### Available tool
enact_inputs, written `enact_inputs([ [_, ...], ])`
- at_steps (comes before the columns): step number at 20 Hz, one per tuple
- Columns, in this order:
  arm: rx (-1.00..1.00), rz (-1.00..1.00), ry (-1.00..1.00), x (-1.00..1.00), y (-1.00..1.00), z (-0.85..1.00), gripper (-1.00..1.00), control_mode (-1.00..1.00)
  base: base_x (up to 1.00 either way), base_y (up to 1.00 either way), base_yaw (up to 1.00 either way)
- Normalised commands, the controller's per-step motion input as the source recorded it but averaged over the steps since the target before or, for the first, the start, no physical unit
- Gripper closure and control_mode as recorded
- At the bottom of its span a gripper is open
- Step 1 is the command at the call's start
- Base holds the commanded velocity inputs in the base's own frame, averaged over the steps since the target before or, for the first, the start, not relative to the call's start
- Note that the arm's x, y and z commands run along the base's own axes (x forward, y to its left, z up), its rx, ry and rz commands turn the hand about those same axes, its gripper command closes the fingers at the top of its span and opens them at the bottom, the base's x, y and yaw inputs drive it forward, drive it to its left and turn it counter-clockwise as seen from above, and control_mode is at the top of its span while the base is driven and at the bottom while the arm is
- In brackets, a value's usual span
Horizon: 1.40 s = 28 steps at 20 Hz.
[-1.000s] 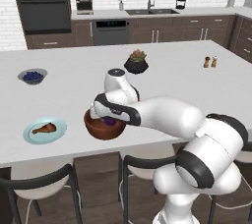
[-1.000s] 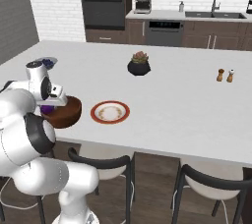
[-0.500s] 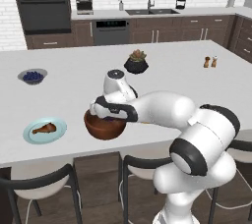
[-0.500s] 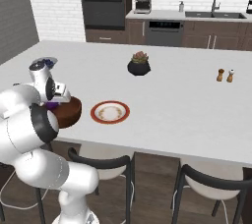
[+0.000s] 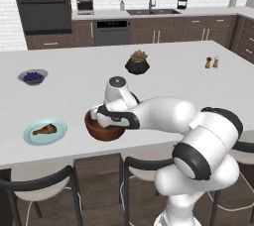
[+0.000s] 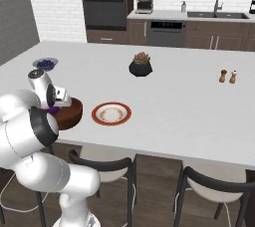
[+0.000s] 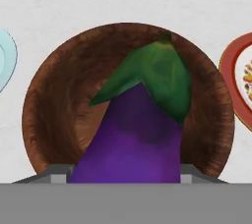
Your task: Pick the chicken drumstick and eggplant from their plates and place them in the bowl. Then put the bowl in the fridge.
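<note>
- Blue berries fill a small grey bowl (image 5: 32, 77) at the far left of the white counter (image 5: 173, 79), well apart from everything else.
- Next along, near the front edge, a light teal plate (image 5: 45, 132) holds the golden-brown chicken drumstick (image 5: 43, 130), lying flat with its thin bone end pointing left.
- Just beside that plate to the right stands the brown wooden bowl (image 5: 104, 131), upright on the counter.
- Directly over the bowl is the gripper (image 5: 105, 117), at the end of a white arm that reaches in from the lower right of the left base view.
- From the hand view, the gripper is clamped on the eggplant (image 7: 135, 134), with one finger on each side of its purple body; the green cap points away from the hand and the eggplant hangs above the middle of the bowl.
- Right of the bowl, seen from the right base view, lies the white plate with an orange-red rim (image 6: 111, 114).
- Farther back sits a black pot with a succulent (image 5: 137, 63).
- Far right, two small shakers (image 5: 212, 62) stand close together.
</note>
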Motion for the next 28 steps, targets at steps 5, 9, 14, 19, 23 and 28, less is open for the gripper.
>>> enact_inputs([
  [5,0.00,0.00,0.00,0.00,-0.04,0.00,-1.00,-1.00,0.00,0.00,0.00],
  [9,0.00,0.00,0.00,0.00,-0.10,0.02,-1.00,-1.00,0.00,0.00,0.00],
  [14,0.00,0.00,0.00,-0.02,-0.02,0.11,-1.00,-1.00,0.00,0.00,0.00],
  [19,0.00,0.00,0.00,-0.25,0.00,0.35,-1.00,-1.00,0.00,0.00,0.00],
  [23,0.01,-0.01,0.00,-0.64,-0.06,0.31,-1.00,-1.00,0.00,0.00,0.00],
  [28,0.01,0.00,0.01,-0.85,-0.37,0.44,-1.00,-1.00,0.00,0.00,0.00],
])
